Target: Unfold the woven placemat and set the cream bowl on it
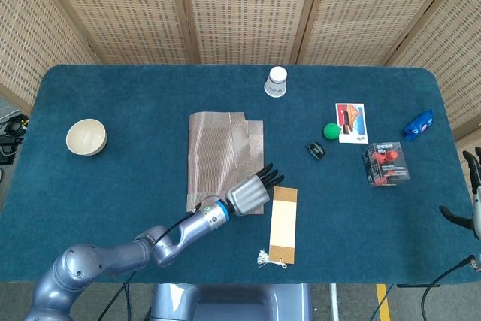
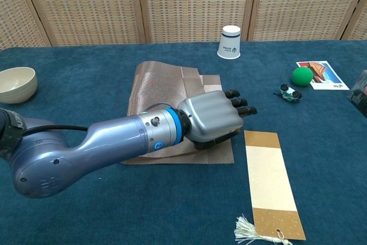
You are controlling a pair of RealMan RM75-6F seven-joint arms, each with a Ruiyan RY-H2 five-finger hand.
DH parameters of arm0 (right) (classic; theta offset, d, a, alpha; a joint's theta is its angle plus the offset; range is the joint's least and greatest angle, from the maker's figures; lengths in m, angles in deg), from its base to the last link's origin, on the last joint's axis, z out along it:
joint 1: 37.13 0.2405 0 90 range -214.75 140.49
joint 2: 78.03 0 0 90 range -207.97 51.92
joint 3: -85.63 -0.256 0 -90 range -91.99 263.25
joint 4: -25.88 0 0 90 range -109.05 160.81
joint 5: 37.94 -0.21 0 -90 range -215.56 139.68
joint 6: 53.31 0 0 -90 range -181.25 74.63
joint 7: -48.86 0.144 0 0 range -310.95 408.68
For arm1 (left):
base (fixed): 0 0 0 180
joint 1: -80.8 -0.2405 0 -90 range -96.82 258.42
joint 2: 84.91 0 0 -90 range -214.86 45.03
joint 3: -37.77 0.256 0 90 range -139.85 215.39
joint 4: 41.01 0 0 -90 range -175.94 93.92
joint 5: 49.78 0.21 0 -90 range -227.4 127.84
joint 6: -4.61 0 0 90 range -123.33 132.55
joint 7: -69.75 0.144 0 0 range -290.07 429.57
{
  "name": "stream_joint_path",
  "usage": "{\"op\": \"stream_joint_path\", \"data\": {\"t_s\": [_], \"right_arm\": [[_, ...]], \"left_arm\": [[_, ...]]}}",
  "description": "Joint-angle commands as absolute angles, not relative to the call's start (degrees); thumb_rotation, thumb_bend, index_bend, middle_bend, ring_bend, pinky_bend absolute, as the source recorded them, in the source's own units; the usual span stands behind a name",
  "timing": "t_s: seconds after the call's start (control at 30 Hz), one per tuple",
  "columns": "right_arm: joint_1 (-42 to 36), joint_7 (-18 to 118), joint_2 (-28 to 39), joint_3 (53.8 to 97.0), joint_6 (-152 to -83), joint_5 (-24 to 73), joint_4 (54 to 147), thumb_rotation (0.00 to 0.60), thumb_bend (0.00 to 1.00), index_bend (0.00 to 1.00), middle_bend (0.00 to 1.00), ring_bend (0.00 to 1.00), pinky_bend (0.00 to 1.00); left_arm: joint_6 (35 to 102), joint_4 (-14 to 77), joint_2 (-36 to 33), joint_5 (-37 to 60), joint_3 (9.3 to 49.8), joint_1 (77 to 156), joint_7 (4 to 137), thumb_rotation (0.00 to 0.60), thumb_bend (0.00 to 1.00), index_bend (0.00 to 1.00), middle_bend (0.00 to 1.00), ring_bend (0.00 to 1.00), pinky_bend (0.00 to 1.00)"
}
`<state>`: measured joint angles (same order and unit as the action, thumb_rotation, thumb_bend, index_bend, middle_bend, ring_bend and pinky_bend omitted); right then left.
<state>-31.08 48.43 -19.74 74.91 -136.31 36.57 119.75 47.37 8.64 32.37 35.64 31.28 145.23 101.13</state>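
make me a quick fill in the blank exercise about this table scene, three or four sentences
1. The left hand rests on the near right part of the woven ____.
2. The cream bowl sits near the ____ end of the table, apart from the placemat.
3. Beside the photo card lies a small ____ ball.
4. The paper cup stands upside ____ behind the placemat.

Missing words: placemat; left; green; down
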Motion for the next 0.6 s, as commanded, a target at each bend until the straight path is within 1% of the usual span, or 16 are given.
{"op": "stream_joint_path", "data": {"t_s": [0.03,0.1,0.2,0.43,0.6], "right_arm": [[-31.1,48.5,-19.7,74.9,-136.4,36.7,119.7,0.600,0.00,0.09,0.00,0.00,0.00],[-31.1,48.6,-19.7,74.9,-136.4,36.8,119.6,0.600,0.00,0.09,0.00,0.00,0.00],[-31.1,48.8,-19.7,75.0,-136.4,36.9,119.6,0.600,0.00,0.09,0.00,0.00,0.00],[-31.2,49.0,-19.8,74.9,-136.7,37.1,119.8,0.600,0.00,0.09,0.00,0.00,0.00],[-31.3,49.2,-20.0,75.0,-136.9,37.4,120.0,0.600,0.00,0.09,0.00,0.00,0.00]], "left_arm": [[47.8,8.0,32.6,35.8,31.4,145.2,100.6,0.600,0.40,0.67,0.00,0.00,0.00],[48.0,7.9,32.7,35.8,31.4,145.1,100.4,0.600,0.41,0.72,0.00,0.00,0.00],[48.6,7.9,32.5,35.8,31.3,145.0,100.1,0.600,0.41,0.75,0.00,0.00,0.00],[50.7,10.3,30.8,35.8,30.6,144.5,100.3,0.600,0.41,0.78,0.00,0.00,0.00],[54.1,15.8,27.3,36.0,29.8,143.2,100.8,0.600,0.41,0.79,0.00,0.00,0.00]]}}
